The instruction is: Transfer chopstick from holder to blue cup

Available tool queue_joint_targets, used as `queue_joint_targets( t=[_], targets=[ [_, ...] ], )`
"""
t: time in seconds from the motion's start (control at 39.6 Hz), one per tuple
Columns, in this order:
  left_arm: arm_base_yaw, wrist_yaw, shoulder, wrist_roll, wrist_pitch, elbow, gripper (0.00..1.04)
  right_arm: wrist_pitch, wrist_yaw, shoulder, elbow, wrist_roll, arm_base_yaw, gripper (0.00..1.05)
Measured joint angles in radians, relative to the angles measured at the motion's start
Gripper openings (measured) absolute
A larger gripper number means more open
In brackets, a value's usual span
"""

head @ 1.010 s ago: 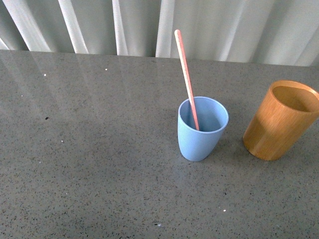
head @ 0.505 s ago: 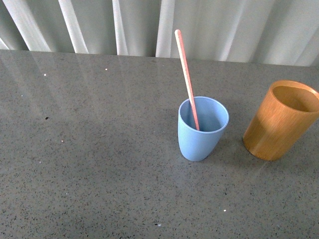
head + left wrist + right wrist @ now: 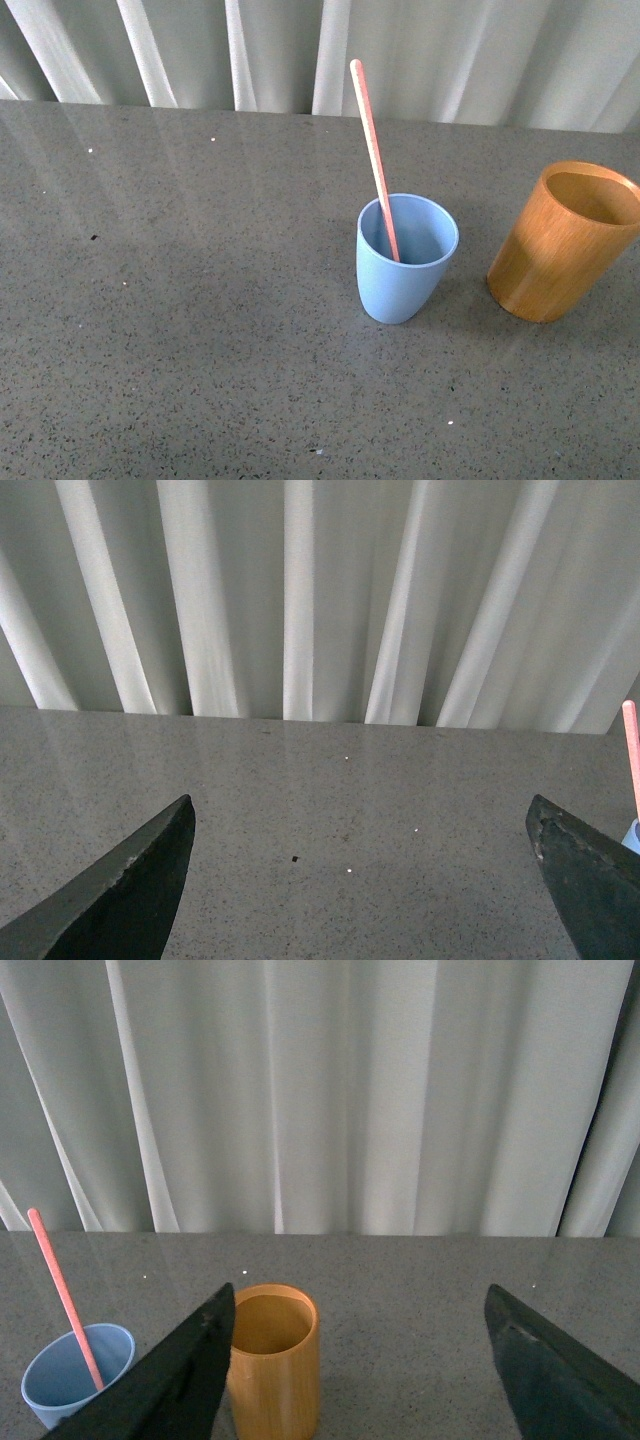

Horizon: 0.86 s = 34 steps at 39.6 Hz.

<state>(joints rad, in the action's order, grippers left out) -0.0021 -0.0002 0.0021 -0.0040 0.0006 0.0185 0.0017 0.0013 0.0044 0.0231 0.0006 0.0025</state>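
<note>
On the grey speckled stone bench (image 3: 180, 330), the half nearest the robot is bare grey surface. Toward the right of the middle stands the light blue, handleless plastic cup (image 3: 405, 258), upright, tapering to a rounded base. The single long thin pink chopstick (image 3: 374, 150) stands inside it, its lower end down in the cup, leaning against the rim on the left side so that its paler rounded top tilts left and toward the far edge. Just beside the cup, nearer the bench's right edge and apart from it, stands the orange-brown cylindrical wooden holder (image 3: 563, 242), upright and thick-walled, with nothing showing above its rim. Along the far edge hangs a pleated white curtain (image 3: 300, 50).

Neither arm appears in the front view. In the left wrist view the left gripper (image 3: 360, 880) has its dark fingers spread wide over bare bench, gripping nothing. In the right wrist view the right gripper (image 3: 365, 1370) is likewise spread wide and empty, the holder showing between its fingers.
</note>
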Motion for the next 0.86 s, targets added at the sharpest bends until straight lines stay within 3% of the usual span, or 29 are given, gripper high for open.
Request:
queue_joint_targets(
  t=[0.13,0.86],
  targets=[
    [0.000,0.000,0.000,0.000,0.000,0.000,0.98,0.000,0.000,0.000,0.000,0.001,0.000,0.97],
    [0.000,0.000,0.000,0.000,0.000,0.000,0.98,0.000,0.000,0.000,0.000,0.000,0.000,0.95]
  ],
)
